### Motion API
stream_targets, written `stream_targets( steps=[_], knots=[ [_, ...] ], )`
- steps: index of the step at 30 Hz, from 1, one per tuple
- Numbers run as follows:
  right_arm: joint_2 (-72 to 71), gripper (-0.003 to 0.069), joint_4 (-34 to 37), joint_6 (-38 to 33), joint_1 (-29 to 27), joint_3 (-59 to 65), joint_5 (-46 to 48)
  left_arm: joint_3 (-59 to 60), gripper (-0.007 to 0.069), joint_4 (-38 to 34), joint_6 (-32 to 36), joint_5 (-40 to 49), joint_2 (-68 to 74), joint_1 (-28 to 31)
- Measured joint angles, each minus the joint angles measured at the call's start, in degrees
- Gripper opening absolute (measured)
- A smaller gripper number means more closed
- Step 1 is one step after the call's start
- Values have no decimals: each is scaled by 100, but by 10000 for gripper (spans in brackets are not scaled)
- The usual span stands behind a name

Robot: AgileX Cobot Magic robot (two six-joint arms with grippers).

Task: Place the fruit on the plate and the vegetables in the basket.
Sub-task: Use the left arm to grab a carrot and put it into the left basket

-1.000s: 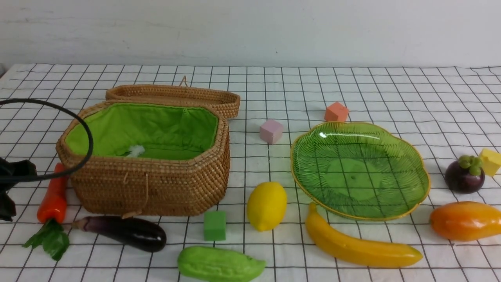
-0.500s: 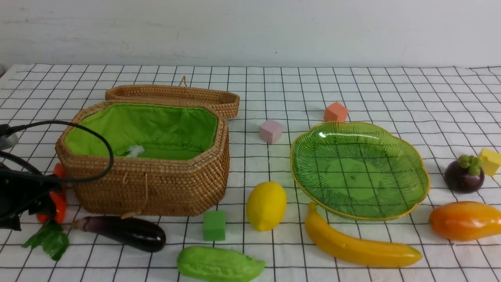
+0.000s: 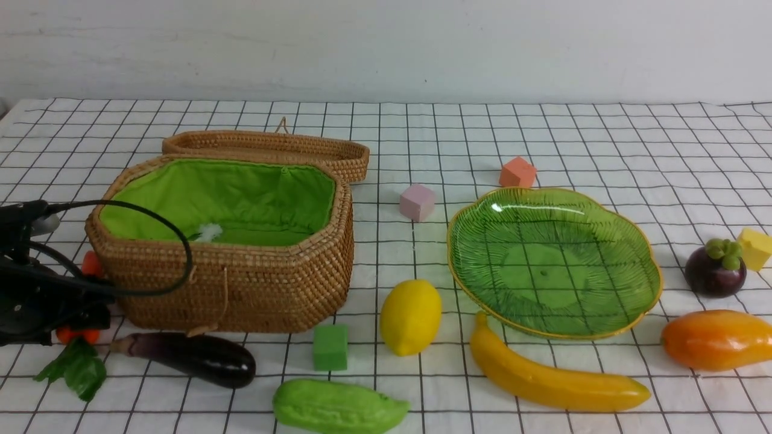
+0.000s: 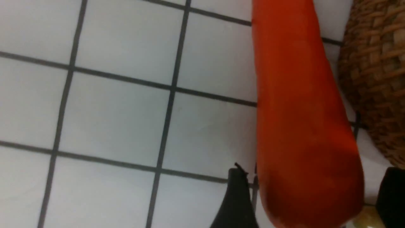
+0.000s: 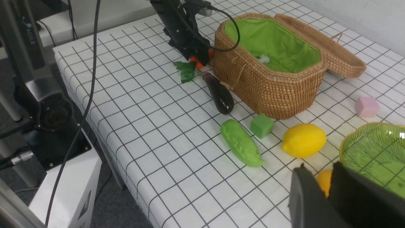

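My left gripper (image 3: 77, 322) is open and low over the orange-red carrot (image 4: 297, 110), one finger on each side with a gap to each; the carrot lies on the cloth beside the wicker basket (image 3: 241, 289). The eggplant (image 3: 193, 358) and green gourd (image 3: 338, 407) lie in front of the basket. Lemon (image 3: 411, 316), banana (image 3: 552, 377), mango (image 3: 718, 339) and mangosteen (image 3: 715, 271) lie around the green plate (image 3: 555, 265), which has nothing on it. My right gripper (image 5: 318, 172) is held high, away from the banana, jaws a narrow gap apart, nothing between them; the front view does not show it.
The basket's woven lid (image 3: 271, 147) lies behind it. Foam cubes sit about: green (image 3: 330, 346), pink (image 3: 417, 202), orange (image 3: 517, 173), yellow (image 3: 756, 247). The left arm's cable (image 3: 175, 265) loops in front of the basket wall. The table's left edge (image 5: 79, 95) is near.
My left gripper has gone from shut to open and moved right and down over the carrot, now covering most of it. The right gripper has moved and turned slightly; all other objects have not moved.
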Motion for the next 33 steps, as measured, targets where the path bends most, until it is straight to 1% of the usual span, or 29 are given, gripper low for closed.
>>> stream_targets(
  steps=[3, 6, 7, 8, 15, 17, 21, 22, 23, 25, 27, 28, 29, 30, 31, 32, 33],
  knots=[
    [0, 145, 12, 0, 0, 0, 0, 0, 505, -6, 21, -107, 112, 0],
    [0, 145, 115, 0, 0, 0, 0, 0, 424, 48, 28, -164, 190, 0],
    [0, 145, 169, 0, 0, 0, 0, 0, 385, 78, 35, -169, 197, 0],
    [0, 146, 200, 0, 0, 0, 0, 0, 378, 129, 41, -176, 197, 0],
    [0, 151, 282, 0, 0, 0, 18, -29, 380, 347, 41, -18, 166, 0],
    [0, 153, 282, 0, 0, 0, 23, -29, 380, 553, -78, 315, -33, 0],
    [0, 153, 276, 0, 0, 0, 23, -29, 380, 981, -388, 662, -643, 0],
    [0, 153, 254, 0, 0, 0, 23, -29, 380, 1155, -459, 733, -984, 0],
    [0, 153, 249, 0, 0, 0, 18, -29, 380, 1155, -464, 744, -984, 0],
    [0, 153, 109, 32, 0, 0, -38, -29, 380, 1329, -386, 830, -1752, 0],
    [0, 153, 30, 88, 0, 0, -79, -29, 380, 1371, -147, 840, -2198, -40],
    [0, 153, -52, 152, 0, 0, -131, -34, 380, 1394, 104, 847, -2439, -130],
    [0, 154, -188, 212, 0, 0, -181, -53, 380, 1400, 1035, 885, -2898, -429],
    [0, 154, -215, 225, 0, 0, -184, -74, 380, 1373, 1378, 932, -3045, -564],
    [0, 155, -243, 238, 0, 0, -188, -134, 380, 1300, 2097, 1044, -3168, -869],
    [0, 155, -242, 238, 0, 0, -197, -134, 380, 1300, 2218, 1067, -3185, -921],
    [0, 157, -256, 238, 0, 0, -228, -242, 380, 1183, 3014, 1248, -3223, -1328]
  ],
)
